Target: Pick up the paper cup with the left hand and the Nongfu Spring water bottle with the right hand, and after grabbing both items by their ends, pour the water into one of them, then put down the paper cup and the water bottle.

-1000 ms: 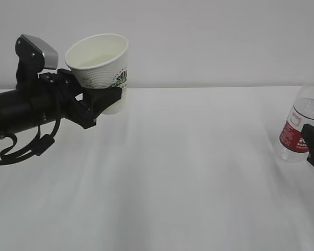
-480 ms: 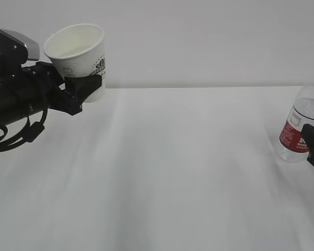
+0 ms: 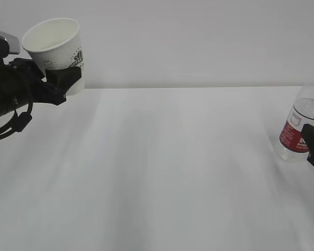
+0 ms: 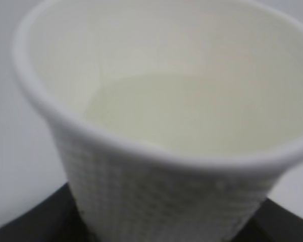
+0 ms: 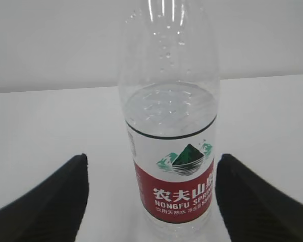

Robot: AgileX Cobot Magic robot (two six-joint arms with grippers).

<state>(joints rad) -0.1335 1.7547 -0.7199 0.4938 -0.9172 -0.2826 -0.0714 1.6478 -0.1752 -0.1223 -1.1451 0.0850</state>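
Note:
The white paper cup hangs high at the far left, slightly tilted, with my left gripper shut on its lower half. In the left wrist view the paper cup fills the frame, pale yellowish water lies in its bottom, and a black finger shows at the lower left corner. The Nongfu Spring water bottle stands upright on the table at the right edge, partly full. My right gripper is open around the water bottle, with a wide gap on its left and a narrow one on its right.
The white table stretches between the two arms, with a plain light wall behind it. The left arm's black body and cable hang over the table's far left edge.
The left arm has carried the cup leftward and a little higher, away from the table's middle. The bottle and the right gripper have not moved.

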